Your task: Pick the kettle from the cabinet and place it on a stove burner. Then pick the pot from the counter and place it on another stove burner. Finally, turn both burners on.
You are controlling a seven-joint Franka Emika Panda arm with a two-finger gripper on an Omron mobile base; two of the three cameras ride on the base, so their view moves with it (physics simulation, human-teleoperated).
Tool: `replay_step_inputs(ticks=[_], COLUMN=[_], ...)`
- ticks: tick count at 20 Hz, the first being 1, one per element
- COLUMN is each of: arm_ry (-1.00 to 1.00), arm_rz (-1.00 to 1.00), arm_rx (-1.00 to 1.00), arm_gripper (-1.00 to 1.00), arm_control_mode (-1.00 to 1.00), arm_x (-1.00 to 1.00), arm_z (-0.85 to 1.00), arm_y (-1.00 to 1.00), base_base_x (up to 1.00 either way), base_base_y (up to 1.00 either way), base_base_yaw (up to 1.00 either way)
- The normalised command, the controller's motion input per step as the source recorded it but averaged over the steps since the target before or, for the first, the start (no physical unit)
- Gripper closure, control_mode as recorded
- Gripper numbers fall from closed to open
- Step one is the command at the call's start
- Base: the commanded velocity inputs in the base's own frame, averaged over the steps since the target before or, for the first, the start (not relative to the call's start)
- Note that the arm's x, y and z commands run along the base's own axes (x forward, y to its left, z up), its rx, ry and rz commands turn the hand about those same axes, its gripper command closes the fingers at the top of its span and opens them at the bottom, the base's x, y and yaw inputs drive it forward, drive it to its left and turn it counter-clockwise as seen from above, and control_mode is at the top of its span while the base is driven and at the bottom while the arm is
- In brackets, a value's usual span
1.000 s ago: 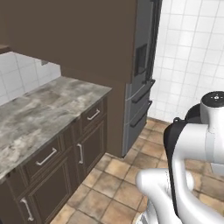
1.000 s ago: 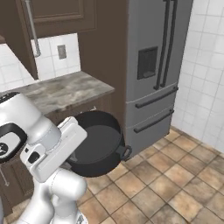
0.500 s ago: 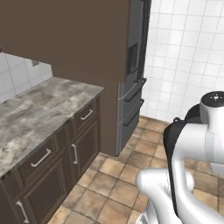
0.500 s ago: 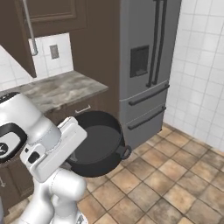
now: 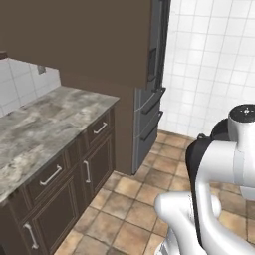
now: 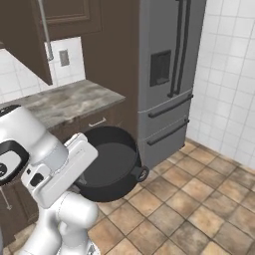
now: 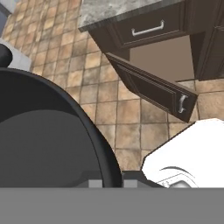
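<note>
Carried the pot (image 6: 107, 167) aloft in front of the arm, clear of the counter (image 6: 64, 102) and above the brown tiled floor (image 6: 199, 199), mouth tipped toward the right base camera so the grey inside showed. Saw one small loop handle (image 6: 141, 174) at its lower right rim. Filled the left half of the hand view with the pot's black wall and rim (image 7: 52, 131). Could not tell how the gripper's jaws stood, the fingers being hidden behind the wrist and the pot. Found the marbled counter running along the left of the left base view (image 5: 45, 124), dark drawer-fronted base cabinets (image 5: 74, 174) beneath it. Noted one base-cabinet door (image 7: 151, 87) swung open in the hand view. Stood a grey steel refrigerator (image 6: 169, 74) past the counter's end, white wall tiles (image 6: 224, 89) to its right.
</note>
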Motion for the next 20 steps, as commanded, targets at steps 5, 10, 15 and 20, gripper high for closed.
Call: replay_step_inputs(ticks=[5, 10, 15, 20], arm_ry=[0.00, 0.00, 0.00, 0.00], arm_rz=[0.00, 0.00, 0.00, 0.00], arm_rx=[0.00, 0.00, 0.00, 0.00], arm_gripper=[1.00, 1.00, 1.00, 1.00], arm_control_mode=[1.00, 1.00, 1.00, 1.00], arm_x=[0.00, 0.00, 0.00, 0.00], arm_z=[0.00, 0.00, 0.00, 0.00], arm_y=[0.00, 0.00, 0.00, 0.00], base_base_x=[0.43, -0.48, -1.00, -1.00], base_base_y=[0.01, -0.03, 0.15, 0.19], base_base_yaw=[-0.05, -0.08, -0.10, -0.10])
